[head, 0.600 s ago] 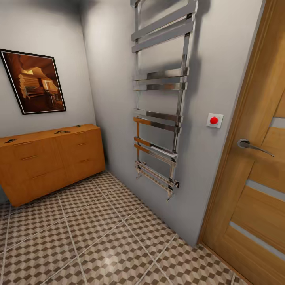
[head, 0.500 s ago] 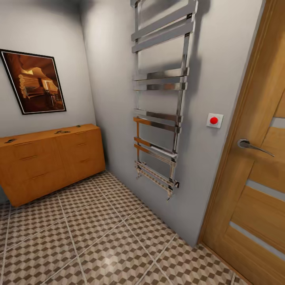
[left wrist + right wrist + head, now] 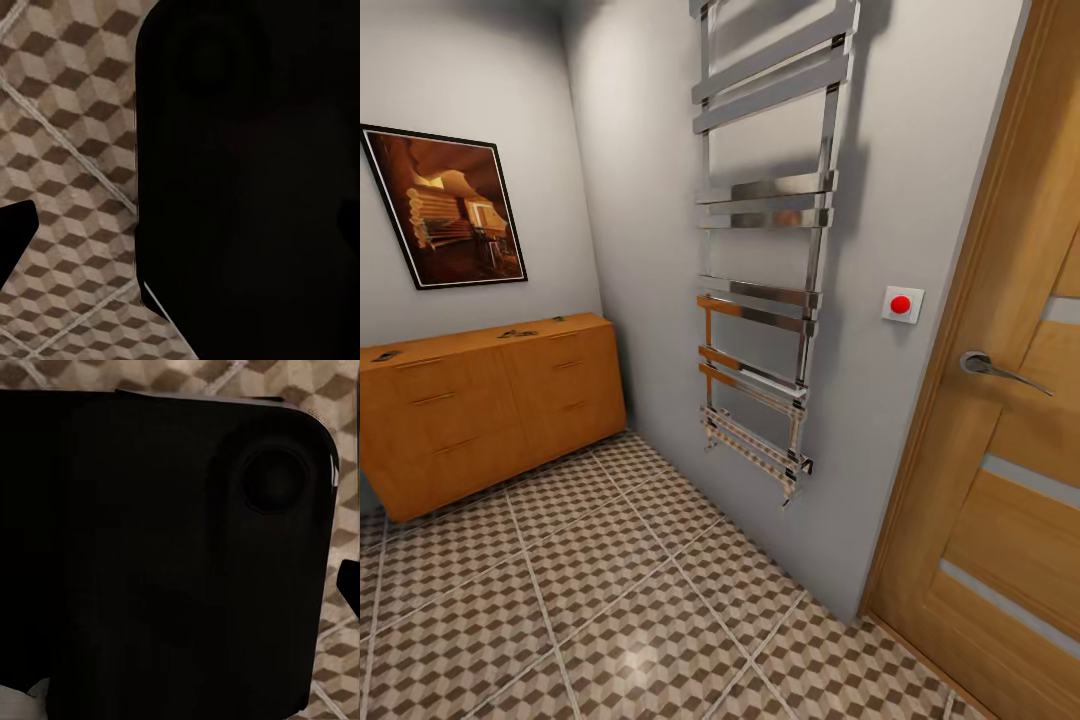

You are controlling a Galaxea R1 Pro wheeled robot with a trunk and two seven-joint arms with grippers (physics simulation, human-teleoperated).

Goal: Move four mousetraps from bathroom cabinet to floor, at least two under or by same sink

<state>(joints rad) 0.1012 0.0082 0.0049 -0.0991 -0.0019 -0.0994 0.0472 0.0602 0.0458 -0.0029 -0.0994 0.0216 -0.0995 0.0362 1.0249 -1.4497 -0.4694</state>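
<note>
The orange-brown cabinet [image 3: 480, 410] stands against the far wall at the left of the head view, drawers shut. On its flat top lie small dark-wired mousetraps: two close together near the middle [image 3: 517, 333], one toward the right end [image 3: 557, 319], one at the left end [image 3: 385, 355]. They are too small to make out in detail. The cube-patterned bathroom floor [image 3: 610, 600] stretches from the cabinet toward me. The bathroom sink is out of view. Each wrist view holds a large black robot part over the tiles, with one dark finger tip [image 3: 13, 238] [image 3: 349, 583] at the edge.
A chrome towel rail [image 3: 765, 250] hangs on the right-hand wall. Beyond it are a red wall button [image 3: 901, 304] and a wooden door [image 3: 1010, 450] with a lever handle [image 3: 995, 368]. A framed picture [image 3: 448, 208] hangs above the cabinet.
</note>
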